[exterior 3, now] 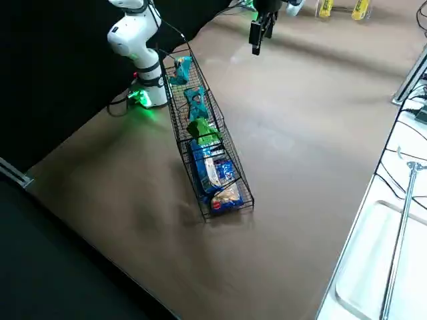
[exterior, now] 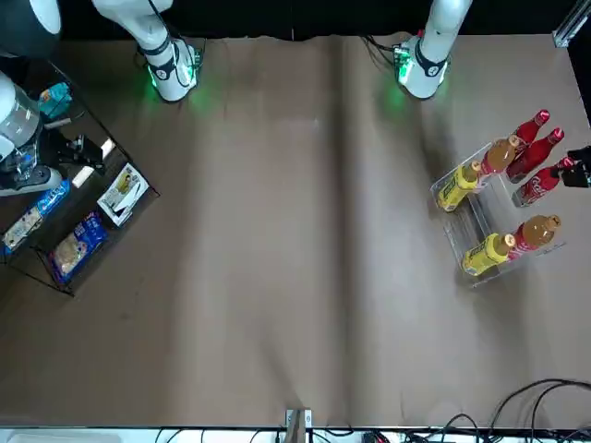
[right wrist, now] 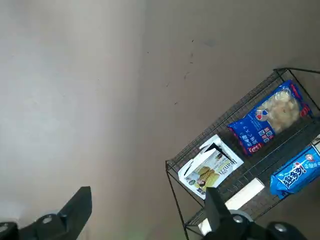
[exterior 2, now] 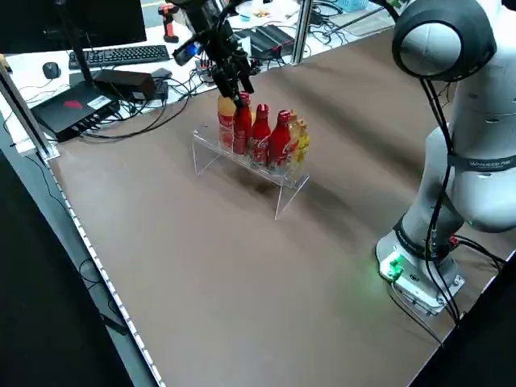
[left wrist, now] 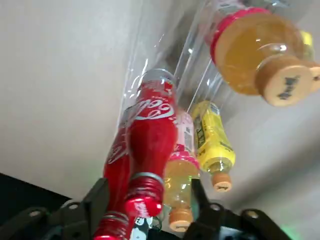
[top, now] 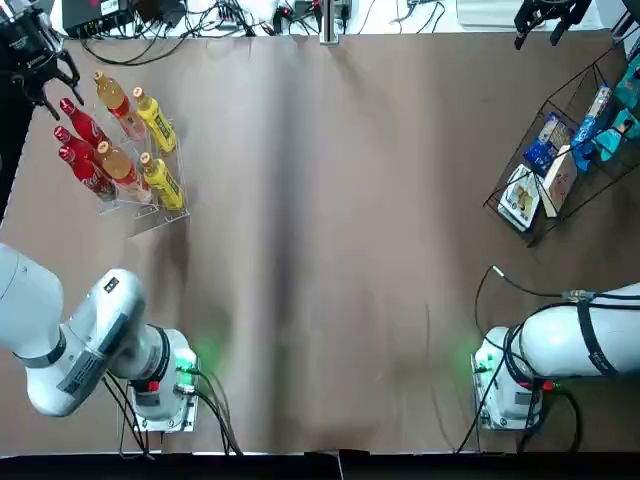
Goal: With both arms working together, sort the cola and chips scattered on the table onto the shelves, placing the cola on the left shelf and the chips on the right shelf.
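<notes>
Top view: I read the left gripper [top: 66, 106] at the far left corner of the table, directly beside the caps of the three cola bottles [top: 85, 170]. All three stand in the clear left shelf [top: 155, 222], along its outer side, next to amber bottles [top: 118, 163] and yellow bottles [top: 163, 183]. The right gripper [top: 537, 40] is at the far edge on the right. Two teal chips packets [top: 613, 136] lie in the black wire right shelf [top: 530, 240], behind blue and white packages [top: 546, 143].

Front view: I see the left gripper close to one cola cap; contact cannot be confirmed. The right gripper is over the region of the right shelf.

Left side view: I confirm the three cola bottles upright in a row, with the left gripper above the row's far end.

Right side view: I locate the green chips packet [exterior 3: 203, 131] in the right shelf, between the teal packets and the blue packages.

Left wrist view: the left pincer's fingers are apart, with cola necks showing in the gap; no clamping is visible.

Right wrist view: the right pincer's fingers are wide apart, with nothing held between them.
</notes>
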Robot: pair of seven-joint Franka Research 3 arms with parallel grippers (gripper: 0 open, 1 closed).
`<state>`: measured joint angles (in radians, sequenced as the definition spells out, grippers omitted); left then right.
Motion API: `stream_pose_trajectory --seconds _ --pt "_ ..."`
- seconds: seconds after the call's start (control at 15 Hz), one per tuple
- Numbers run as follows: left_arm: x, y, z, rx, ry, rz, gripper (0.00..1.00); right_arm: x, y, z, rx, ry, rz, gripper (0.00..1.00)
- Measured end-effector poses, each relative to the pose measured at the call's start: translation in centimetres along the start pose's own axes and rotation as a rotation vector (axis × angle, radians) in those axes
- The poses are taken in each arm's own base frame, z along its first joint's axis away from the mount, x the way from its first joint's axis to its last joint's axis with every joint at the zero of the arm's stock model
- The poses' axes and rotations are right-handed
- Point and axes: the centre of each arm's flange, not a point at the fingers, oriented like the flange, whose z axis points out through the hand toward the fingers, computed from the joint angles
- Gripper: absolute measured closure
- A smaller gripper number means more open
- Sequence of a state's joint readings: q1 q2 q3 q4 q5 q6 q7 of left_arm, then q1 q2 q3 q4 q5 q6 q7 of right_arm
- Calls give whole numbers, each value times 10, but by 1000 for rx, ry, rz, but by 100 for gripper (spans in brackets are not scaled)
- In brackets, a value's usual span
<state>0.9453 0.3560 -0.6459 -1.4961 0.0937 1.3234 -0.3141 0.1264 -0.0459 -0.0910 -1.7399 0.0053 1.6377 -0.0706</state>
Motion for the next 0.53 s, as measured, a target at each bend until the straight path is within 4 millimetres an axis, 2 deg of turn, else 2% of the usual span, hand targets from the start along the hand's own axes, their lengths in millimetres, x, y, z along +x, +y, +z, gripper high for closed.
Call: stream_pose_trajectory --seconds 0.2,0.27,0.33,0.53 --pt "-9 28 -13 -2 44 82 1 0 0 0 0 0 0 0" --pt "-15 42 -19 2 60 143 0 0 0 0 0 0 0 0" --pt "-28 74 -27 49 111 293 0 1 0 -1 -1 9 -1 0" --pt "-57 140 -30 198 185 508 0 1 0 -1 -1 11 0 0"
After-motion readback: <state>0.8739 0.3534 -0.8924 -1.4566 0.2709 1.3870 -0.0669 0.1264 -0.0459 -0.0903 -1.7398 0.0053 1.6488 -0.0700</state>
